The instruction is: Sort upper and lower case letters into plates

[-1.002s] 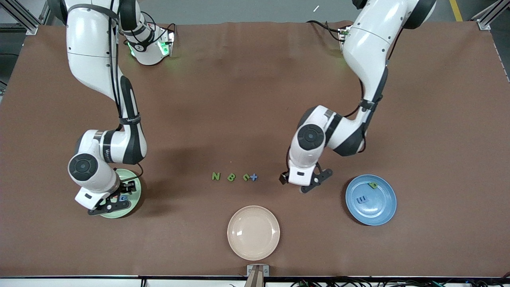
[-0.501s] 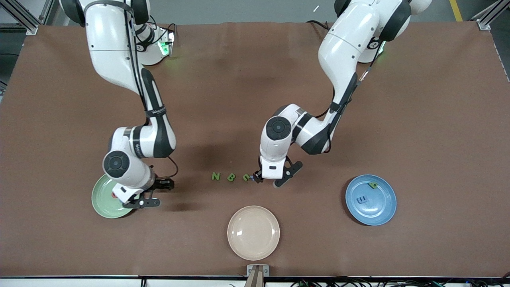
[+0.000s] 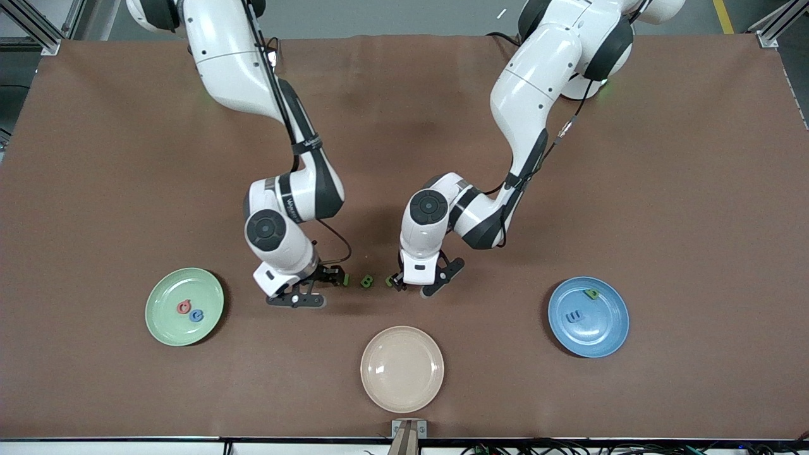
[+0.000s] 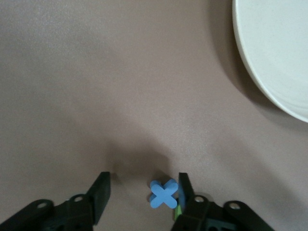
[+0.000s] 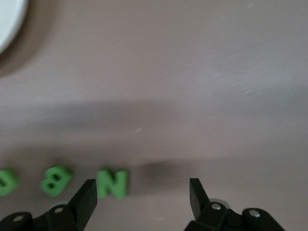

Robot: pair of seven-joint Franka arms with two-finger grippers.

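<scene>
A mint green plate [image 3: 165, 325] holds a red letter [image 3: 183, 308] and a blue letter [image 3: 197, 315]. A speckled blue plate [image 3: 603, 332] holds a green letter [image 3: 592, 294] and a blue letter [image 3: 573, 316]. Green letters N [image 5: 112, 183], B [image 3: 366, 280] and a third [image 3: 389, 281] lie in a row mid-table. My right gripper [image 3: 322, 289] is open and low beside the N. My left gripper [image 3: 414, 285] is open and low around a blue cross-shaped letter [image 4: 164, 194], which lies close to one finger [image 4: 185, 188]. In the front view this letter is hidden under the gripper.
A cream-beige plate [image 3: 402, 368] with nothing in it sits nearer to the front camera than the row of letters. Its rim shows in the left wrist view [image 4: 269, 72]. The two grippers stand at either end of the short row, close together.
My right gripper left the mint plate, where the red and blue letters stay, and moved to the N. My left gripper moved along to the blue cross-shaped letter and now straddles it.
</scene>
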